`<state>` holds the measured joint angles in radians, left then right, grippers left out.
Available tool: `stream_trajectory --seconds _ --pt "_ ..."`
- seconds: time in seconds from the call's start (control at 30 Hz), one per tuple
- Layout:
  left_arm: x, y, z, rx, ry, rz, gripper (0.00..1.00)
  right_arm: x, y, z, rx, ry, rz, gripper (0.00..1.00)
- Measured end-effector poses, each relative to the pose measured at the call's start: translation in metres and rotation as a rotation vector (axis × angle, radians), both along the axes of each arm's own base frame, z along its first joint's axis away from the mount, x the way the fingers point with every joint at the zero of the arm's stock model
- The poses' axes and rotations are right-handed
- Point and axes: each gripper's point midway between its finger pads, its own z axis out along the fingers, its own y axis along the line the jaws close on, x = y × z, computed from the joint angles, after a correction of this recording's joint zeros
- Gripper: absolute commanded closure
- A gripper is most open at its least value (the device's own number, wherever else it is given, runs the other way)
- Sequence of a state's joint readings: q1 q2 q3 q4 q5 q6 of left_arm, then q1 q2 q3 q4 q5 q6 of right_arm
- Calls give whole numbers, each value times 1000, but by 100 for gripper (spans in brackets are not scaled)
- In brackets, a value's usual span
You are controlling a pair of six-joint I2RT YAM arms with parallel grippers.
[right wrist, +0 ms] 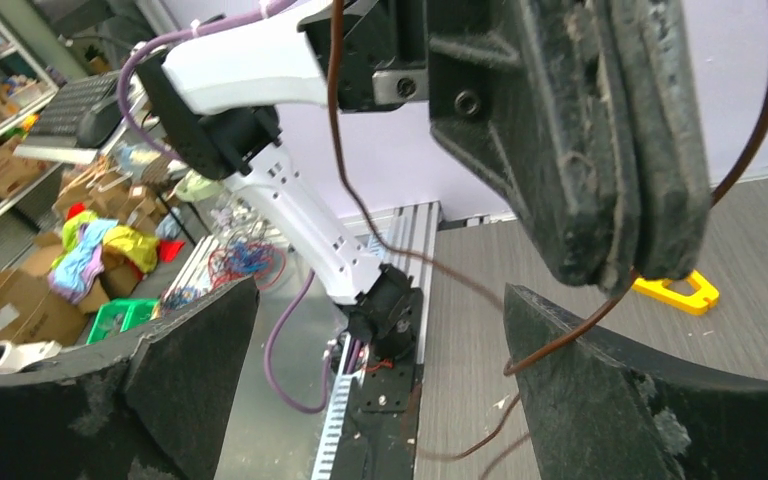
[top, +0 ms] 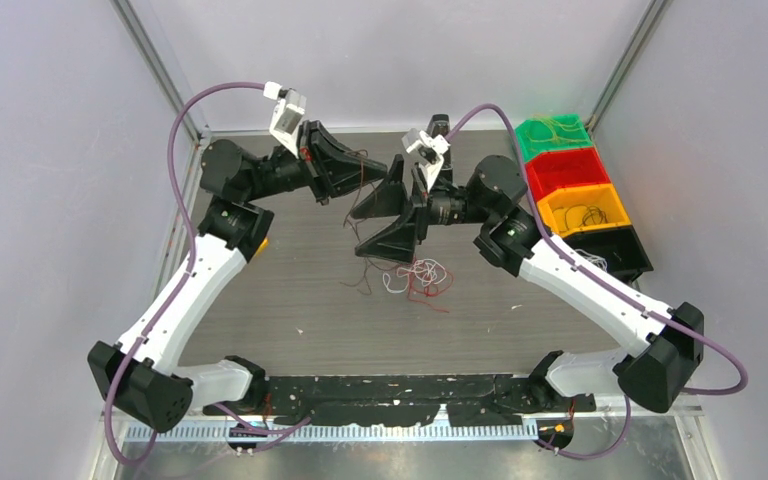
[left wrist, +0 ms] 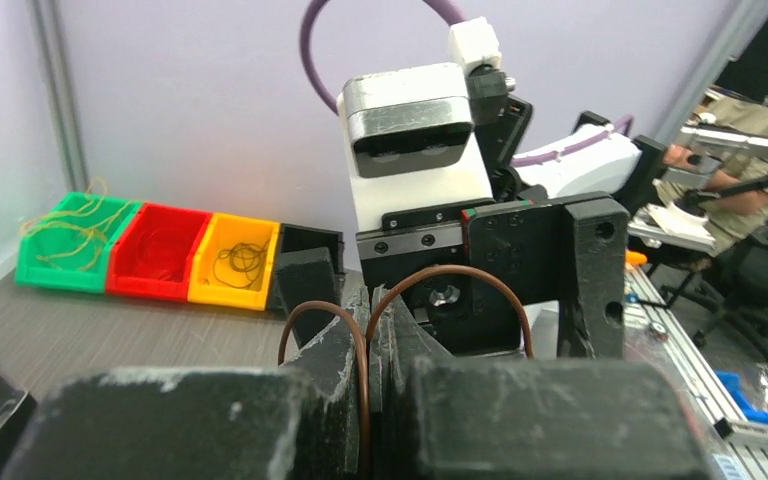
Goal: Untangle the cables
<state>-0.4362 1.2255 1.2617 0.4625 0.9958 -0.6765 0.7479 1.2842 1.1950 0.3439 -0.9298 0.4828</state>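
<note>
The cables (top: 418,275) lie in a tangle; above it our left gripper (top: 352,180) pinches one brown wire (left wrist: 362,380), and the right gripper (top: 378,218) gapes close by that wire. Closing off-line, we could miss the thin strand or snag others.

Seeing left arm (top: 185,290) and right arm (top: 580,285) both folded elbow-out, forearms angled inward, wrists raised and nearly nose to nose. Got left gripper (left wrist: 370,330) clamped fully shut, pinching a brown cable (left wrist: 445,268) between the fingers. Got right gripper (right wrist: 380,400) spread wide, jaws facing the left gripper's tip, close beside it. Can't tell from any view whether the two grippers touch.
</note>
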Motion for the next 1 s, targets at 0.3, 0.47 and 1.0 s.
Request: stream_trajectory --seconds 0.3,0.47,1.0 --pt "22 6 2 -17 13 159 100 23 12 3 11 13 -151 21" --pt "31 13 6 -32 20 244 100 27 16 -3 -5 -25 -186 86" --pt "4 20 -137 226 167 157 100 67 -56 44 54 -94 -492 95"
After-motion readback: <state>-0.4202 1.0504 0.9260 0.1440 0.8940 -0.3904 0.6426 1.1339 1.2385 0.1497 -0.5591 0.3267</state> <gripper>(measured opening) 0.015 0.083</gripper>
